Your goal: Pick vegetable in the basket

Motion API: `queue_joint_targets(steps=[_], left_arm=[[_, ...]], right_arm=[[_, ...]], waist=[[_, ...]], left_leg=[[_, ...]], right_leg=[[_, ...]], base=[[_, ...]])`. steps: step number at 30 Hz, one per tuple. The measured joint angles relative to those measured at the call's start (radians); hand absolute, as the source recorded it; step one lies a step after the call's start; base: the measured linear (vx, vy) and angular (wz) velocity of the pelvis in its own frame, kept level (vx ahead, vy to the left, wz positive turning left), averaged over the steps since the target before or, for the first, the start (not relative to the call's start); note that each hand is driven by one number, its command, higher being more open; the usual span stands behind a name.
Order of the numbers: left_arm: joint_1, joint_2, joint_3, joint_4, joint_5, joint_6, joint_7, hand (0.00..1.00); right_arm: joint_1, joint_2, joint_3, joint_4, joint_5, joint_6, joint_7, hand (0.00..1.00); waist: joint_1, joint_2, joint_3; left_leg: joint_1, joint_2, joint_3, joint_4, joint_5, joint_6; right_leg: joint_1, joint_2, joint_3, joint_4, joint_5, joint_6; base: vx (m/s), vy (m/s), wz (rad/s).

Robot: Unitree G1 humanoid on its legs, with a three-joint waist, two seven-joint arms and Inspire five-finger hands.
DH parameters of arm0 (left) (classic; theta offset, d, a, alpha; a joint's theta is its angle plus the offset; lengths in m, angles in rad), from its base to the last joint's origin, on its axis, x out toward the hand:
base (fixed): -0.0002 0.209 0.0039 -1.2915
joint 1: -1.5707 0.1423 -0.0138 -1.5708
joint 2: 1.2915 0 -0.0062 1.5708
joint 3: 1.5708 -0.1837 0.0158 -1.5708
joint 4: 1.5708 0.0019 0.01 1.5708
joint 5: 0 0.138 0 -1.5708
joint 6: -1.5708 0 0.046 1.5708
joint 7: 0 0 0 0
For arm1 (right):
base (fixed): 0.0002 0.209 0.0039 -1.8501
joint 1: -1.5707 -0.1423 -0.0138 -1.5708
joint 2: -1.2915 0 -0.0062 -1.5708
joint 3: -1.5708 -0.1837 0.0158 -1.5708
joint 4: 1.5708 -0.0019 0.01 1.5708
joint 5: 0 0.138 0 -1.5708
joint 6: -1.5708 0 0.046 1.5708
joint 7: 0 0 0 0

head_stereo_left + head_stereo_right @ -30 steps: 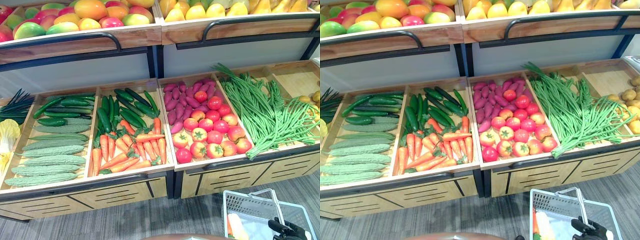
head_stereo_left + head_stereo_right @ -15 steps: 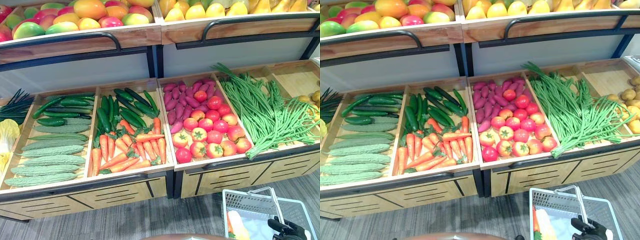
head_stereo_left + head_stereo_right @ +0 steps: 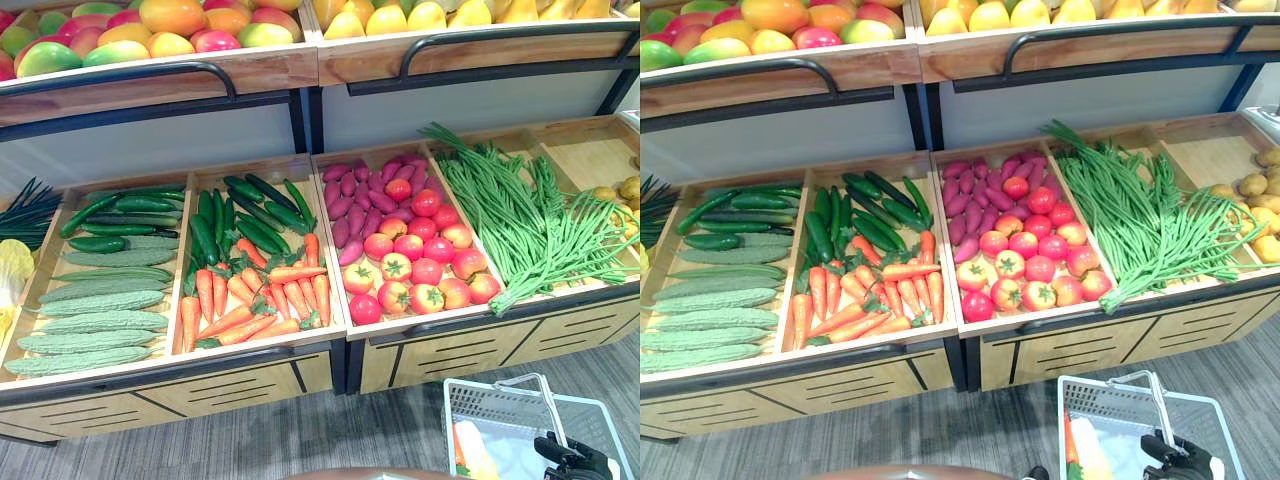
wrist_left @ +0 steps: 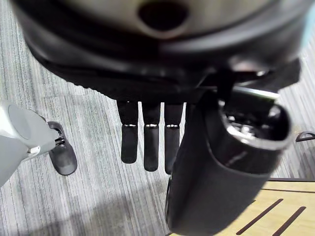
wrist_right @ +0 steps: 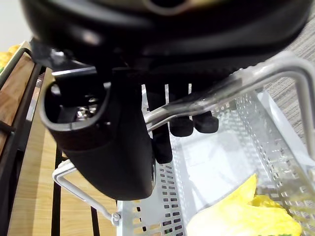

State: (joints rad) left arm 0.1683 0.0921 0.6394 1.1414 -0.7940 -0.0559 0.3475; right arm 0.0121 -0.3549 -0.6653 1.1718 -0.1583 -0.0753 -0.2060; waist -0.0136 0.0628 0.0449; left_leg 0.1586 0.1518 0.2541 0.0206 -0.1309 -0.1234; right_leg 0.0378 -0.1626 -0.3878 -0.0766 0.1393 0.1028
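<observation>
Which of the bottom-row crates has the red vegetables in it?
The crate of tomatoes and purple sweet potatoes, between the carrots and the long green beans.

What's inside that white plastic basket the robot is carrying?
The white plastic basket holds a pale yellow leafy vegetable and a slim orange one. The dark right hand on its handle hides the part beneath.
</observation>
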Motion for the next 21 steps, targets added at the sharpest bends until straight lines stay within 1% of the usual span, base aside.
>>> queue_joint_targets(steps=[18,19,21], left_arm=[[0.001,0.000,-0.032,0.000,0.001,0.000,-0.029,0.00],[0.001,0.000,-0.032,0.000,0.001,0.000,-0.030,1.00],[0.001,0.000,-0.032,0.000,0.001,0.000,-0.030,1.00]], right_arm=[[0.000,0.000,0.001,0.000,0.000,0.000,0.000,0.00],[0.000,0.000,0.001,0.000,0.000,0.000,0.000,0.00],[0.000,0.000,0.001,0.000,0.000,0.000,0.000,0.00]], waist=[[0.000,-0.004,0.003],[0.000,-0.004,0.003],[0.000,-0.004,0.003]], left_leg=[[0.000,0.000,0.000,0.000,0.000,0.000],[0.000,0.000,0.000,0.000,0.000,0.000],[0.000,0.000,0.000,0.000,0.000,0.000]], right_leg=[[-0.001,0.000,0.000,0.001,0.000,0.000],[-0.001,0.000,0.000,0.001,0.000,0.000],[-0.001,0.000,0.000,0.001,0.000,0.000]], base=[[0.00,0.000,0.00],[0.00,0.000,0.00],[0.00,0.000,0.00]])
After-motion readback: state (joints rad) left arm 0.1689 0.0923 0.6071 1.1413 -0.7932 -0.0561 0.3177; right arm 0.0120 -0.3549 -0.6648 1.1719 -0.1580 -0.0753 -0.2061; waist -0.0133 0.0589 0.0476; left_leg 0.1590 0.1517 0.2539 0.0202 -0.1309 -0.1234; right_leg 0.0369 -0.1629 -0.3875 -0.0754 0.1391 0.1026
